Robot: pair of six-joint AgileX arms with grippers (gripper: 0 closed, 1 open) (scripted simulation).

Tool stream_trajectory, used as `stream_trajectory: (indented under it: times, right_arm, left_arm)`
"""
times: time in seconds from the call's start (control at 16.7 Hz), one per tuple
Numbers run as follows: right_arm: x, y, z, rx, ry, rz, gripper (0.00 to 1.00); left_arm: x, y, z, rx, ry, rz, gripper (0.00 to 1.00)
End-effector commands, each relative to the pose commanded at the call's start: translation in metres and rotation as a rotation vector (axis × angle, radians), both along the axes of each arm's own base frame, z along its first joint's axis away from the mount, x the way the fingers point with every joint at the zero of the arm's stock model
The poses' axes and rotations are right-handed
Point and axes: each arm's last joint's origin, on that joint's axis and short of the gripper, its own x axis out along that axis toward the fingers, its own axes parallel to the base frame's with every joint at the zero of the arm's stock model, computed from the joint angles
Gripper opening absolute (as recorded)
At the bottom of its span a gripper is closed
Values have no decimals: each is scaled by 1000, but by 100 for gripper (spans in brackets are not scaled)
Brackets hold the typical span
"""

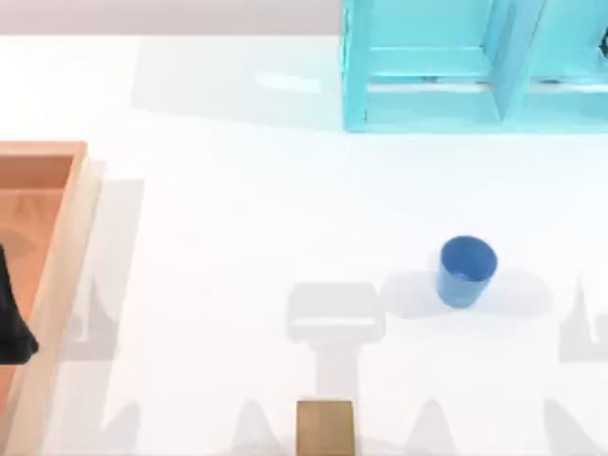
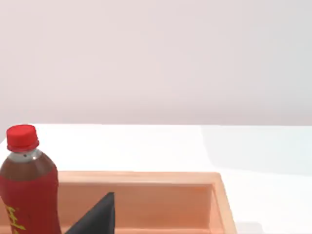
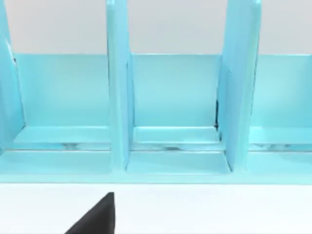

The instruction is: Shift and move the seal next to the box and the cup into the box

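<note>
The left tool (image 1: pixel 13 323) hangs over the box (image 1: pixel 59 275) at the desk's left edge; its spread cannot be told. The cup (image 1: pixel 465 271) stands right of centre, the seal (image 1: pixel 325 427) at the near edge.

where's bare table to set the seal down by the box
The widest free patch is the white table between the box rim and the cup, up to the cyan shelf. The seal sits at the near edge. Inside the box it is tighter: a red bottle stands there.

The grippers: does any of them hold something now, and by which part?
Nothing is held. The cup and the seal stand free on the table.
</note>
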Motion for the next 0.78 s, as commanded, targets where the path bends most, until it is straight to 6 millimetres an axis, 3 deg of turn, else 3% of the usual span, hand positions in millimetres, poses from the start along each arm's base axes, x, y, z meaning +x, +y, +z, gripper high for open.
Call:
stream_trajectory:
  times: [0.36,0.78]
  right_arm:
    - [0,0,0,0,0,0,100]
    - [0,0,0,0,0,0,100]
  left_arm:
    - [1,-9,12,-57,75,-98,100]
    - [22,-43,59,-236,491,-260,100]
